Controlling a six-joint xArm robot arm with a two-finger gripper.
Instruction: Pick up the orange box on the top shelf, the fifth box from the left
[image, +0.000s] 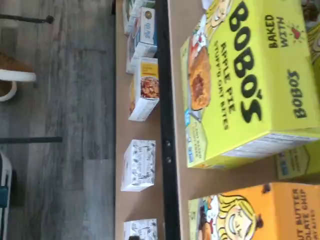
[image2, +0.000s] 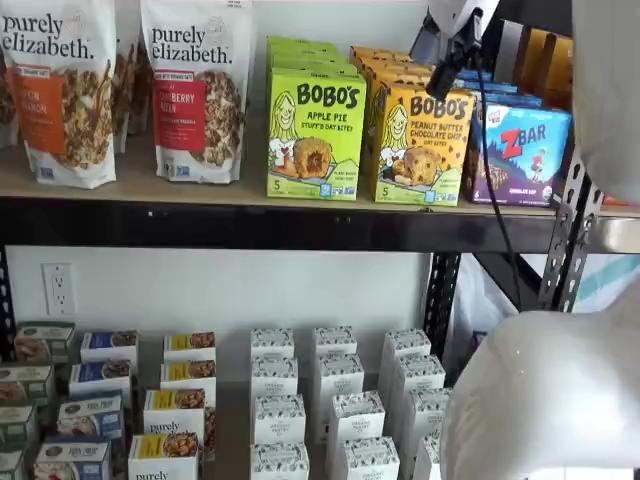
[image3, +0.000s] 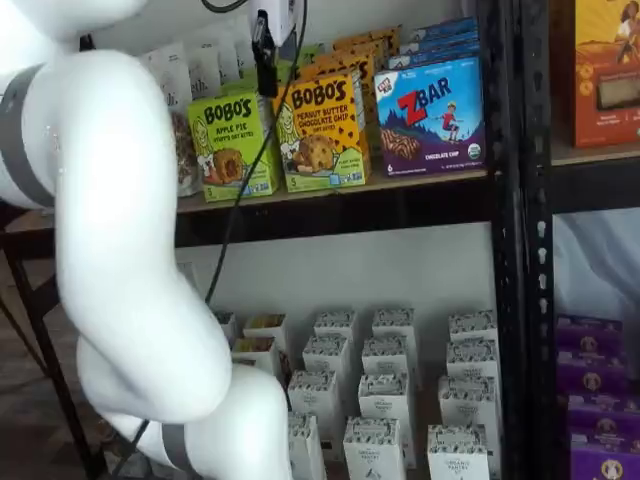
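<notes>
The orange box (image2: 418, 146) stands upright at the front of the top shelf (image2: 130, 186), with like boxes behind it. It shows in both shelf views (image3: 320, 130), between a lime-green box and a blue box. In the wrist view only part of its front shows (image: 260, 212), on the tan board (image: 225, 176). My gripper (image2: 447, 75) hangs in front of the box's upper edge, apart from it. In a shelf view its black fingers (image3: 265, 60) show side-on with a cable beside them. No gap shows between them, and no box is in them.
A lime-green Bobo's Apple Pie box (image2: 315, 135) stands just left of the orange box and fills the upper right of the wrist view (image: 240, 80). A blue ZBar box (image2: 520, 155) stands to its right. Granola bags (image2: 195, 90) stand further left. Small white cartons (image2: 330, 400) fill the lower level. My white arm (image3: 120, 250) blocks part of the view.
</notes>
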